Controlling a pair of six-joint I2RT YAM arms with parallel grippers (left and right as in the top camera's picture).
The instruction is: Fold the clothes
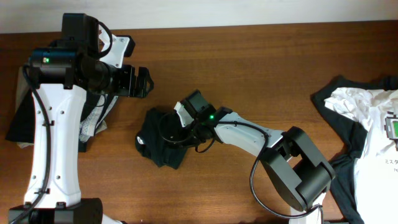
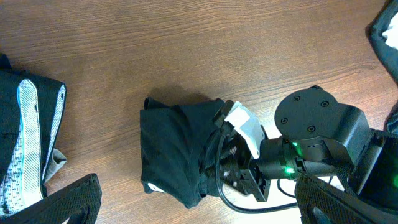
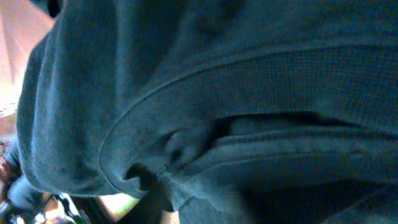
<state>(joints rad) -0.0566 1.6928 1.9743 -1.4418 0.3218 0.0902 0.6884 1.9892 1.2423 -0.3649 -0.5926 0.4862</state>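
Observation:
The black T-shirt (image 1: 157,142) lies bunched in a small heap at the table's middle, its small white logo (image 2: 153,186) at the lower left edge. My right gripper (image 1: 181,126) is buried in the heap's right side and is still part open at the fabric. It also shows in the left wrist view (image 2: 231,163). Dark cloth (image 3: 205,93) fills the right wrist view and hides the fingers. My left gripper (image 1: 144,82) is open and empty, hovering above and to the left of the heap, with its fingers wide apart (image 2: 202,214).
A pile of garments (image 1: 364,124), white printed shirt over black ones, lies at the right edge. Another stack (image 1: 93,121), black with white patterned cloth (image 2: 28,137), lies under my left arm. Bare wooden table (image 1: 249,68) lies between them.

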